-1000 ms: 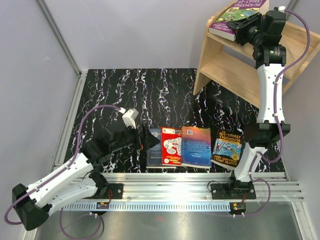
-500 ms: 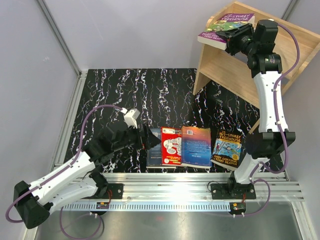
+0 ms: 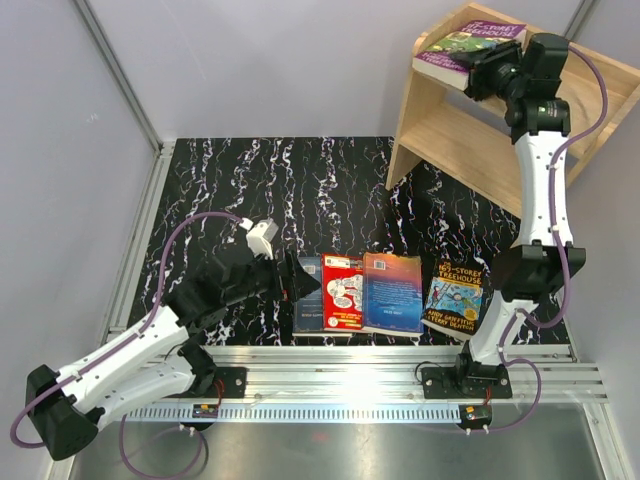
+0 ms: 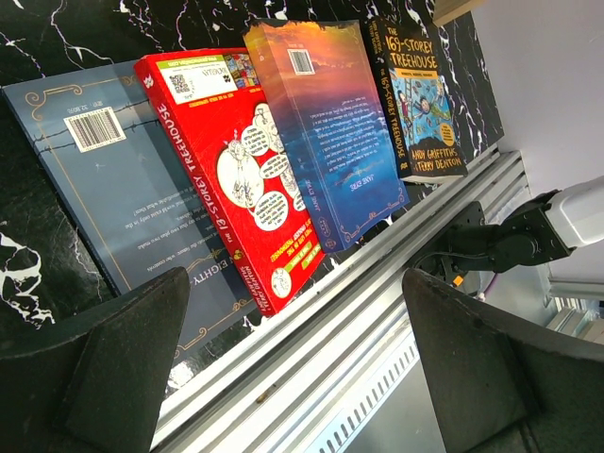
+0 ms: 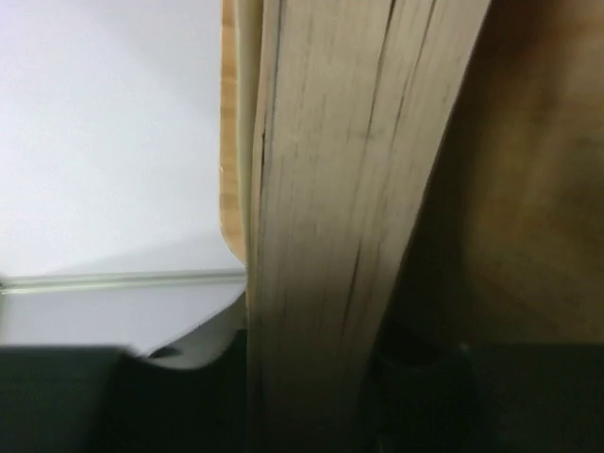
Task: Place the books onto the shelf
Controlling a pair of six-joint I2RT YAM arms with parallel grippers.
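Pinching purple-green book (image 3: 466, 47) at shelf (image 3: 460, 145), right tool (image 3: 492, 68), page edges wrist-side only, left tool (image 3: 305, 283) spread

The dark blue-grey book (image 3: 307, 300), red book (image 3: 342, 292), blue book (image 3: 392, 292) and Treehouse book (image 3: 454, 297) are lying flat in a row — the purple-green book (image 3: 468, 47) is overhanging the wooden shelf (image 3: 470, 150) top.

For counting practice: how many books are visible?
5. On the table: grey book, red book, blue book, blue-yellow book. The right gripper holds the purple book at the shelf.
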